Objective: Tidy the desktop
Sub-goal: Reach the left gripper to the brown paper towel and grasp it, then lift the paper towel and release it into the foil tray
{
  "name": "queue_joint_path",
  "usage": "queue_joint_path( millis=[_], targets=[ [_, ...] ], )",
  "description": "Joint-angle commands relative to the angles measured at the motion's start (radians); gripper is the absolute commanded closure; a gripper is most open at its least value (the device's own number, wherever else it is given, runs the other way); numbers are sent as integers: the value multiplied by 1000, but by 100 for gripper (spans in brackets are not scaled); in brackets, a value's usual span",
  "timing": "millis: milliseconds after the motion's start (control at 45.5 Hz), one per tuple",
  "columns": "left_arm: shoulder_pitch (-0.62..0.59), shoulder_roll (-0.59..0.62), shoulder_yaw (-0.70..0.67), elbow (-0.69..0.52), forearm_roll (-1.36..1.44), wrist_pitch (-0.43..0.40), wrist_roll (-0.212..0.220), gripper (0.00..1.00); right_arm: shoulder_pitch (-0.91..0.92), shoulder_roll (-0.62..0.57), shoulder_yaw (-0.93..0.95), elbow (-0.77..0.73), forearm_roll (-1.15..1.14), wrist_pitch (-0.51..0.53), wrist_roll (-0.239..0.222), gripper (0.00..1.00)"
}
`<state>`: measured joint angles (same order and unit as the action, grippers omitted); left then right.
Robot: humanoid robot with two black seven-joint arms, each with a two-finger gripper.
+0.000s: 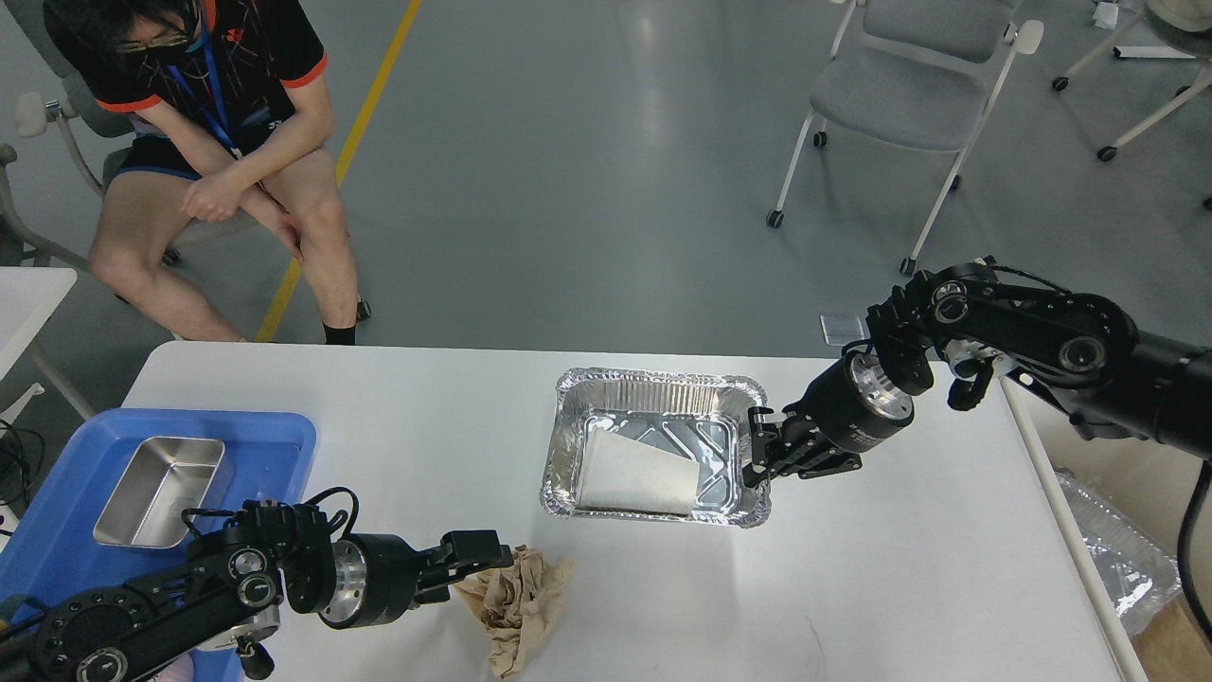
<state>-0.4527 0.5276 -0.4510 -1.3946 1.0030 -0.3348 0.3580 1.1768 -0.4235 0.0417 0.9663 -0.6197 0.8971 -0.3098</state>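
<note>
Two arms of ours over the desktop (900,587), which fills the lower view. Far left: blue tray (275,445) with a steel pan (161,488). Our left gripper (488,559), open near crumpled brown paper (516,606). Centre: foil tray (653,388) holding folded white paper (634,474). Our right gripper (757,445), fingers pinching the foil tray's right rim.
</note>
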Motion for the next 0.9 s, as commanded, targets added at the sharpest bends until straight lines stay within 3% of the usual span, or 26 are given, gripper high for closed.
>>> queue_joint_path(
  millis=[0, 110, 264, 330, 484, 616, 880],
  targets=[
    [3, -52, 0, 69, 0, 20, -2, 4, -3, 2, 0, 0, 0, 0, 0, 100],
    [3, -95, 21, 111, 0, 30, -4, 5, -3, 3, 1, 0, 0, 0, 0, 100],
    [3, -142, 58, 152, 15, 62, -13, 14, -5, 3, 1, 0, 0, -1, 0, 100],
    [3, -162, 66, 161, 20, 65, -16, 27, -8, 3, 3, 0, 0, -1, 0, 100],
    [5, -175, 86, 161, 22, 65, -16, 73, -9, 2, 7, 0, 0, -7, 0, 100],
    [3, -182, 84, 161, 22, 65, -17, 97, -11, 0, 7, 2, 0, -7, 0, 100],
    [-9, -95, 66, 69, 32, 62, -11, 100, -16, 5, 7, 0, -2, -9, 0, 100]
  ],
)
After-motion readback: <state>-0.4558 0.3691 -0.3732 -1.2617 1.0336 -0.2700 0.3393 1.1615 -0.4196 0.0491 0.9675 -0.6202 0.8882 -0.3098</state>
